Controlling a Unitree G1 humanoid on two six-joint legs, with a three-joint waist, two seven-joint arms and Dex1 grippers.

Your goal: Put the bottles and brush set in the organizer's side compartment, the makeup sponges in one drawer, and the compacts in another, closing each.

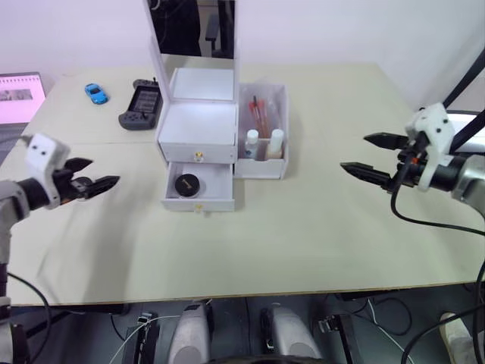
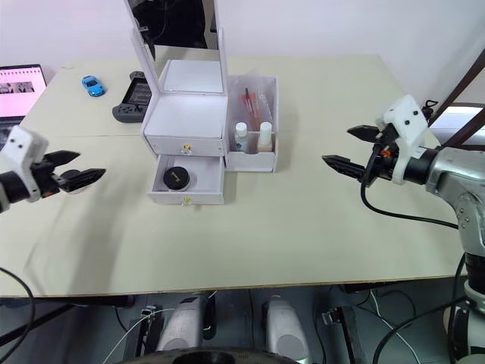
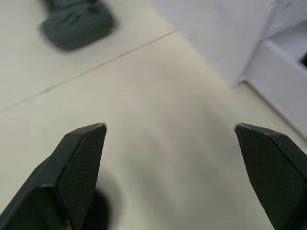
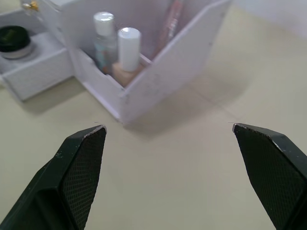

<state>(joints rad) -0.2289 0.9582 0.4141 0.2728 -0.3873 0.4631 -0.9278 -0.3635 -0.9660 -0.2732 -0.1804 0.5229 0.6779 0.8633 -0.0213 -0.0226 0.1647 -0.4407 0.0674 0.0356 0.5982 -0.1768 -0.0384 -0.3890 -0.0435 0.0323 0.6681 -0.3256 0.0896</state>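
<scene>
The white organizer (image 1: 198, 125) stands mid-table with its mirror lid upright. Its upper drawer (image 1: 197, 154) is shut; the lower drawer (image 1: 198, 199) is pulled out with a black compact (image 1: 186, 183) inside. Two white-capped bottles (image 1: 263, 144) and the brush set (image 1: 260, 114) stand in the side compartment (image 1: 262, 166). My left gripper (image 1: 97, 179) hovers open over the table, left of the organizer. My right gripper (image 1: 369, 157) hovers open to the organizer's right, well apart from it. The makeup sponges are out of view.
A black game controller (image 1: 141, 105) and a small blue toy car (image 1: 96, 93) lie at the back left. A pink-screened laptop (image 1: 20, 97) sits at the far left edge. Bare table spreads in front of the organizer.
</scene>
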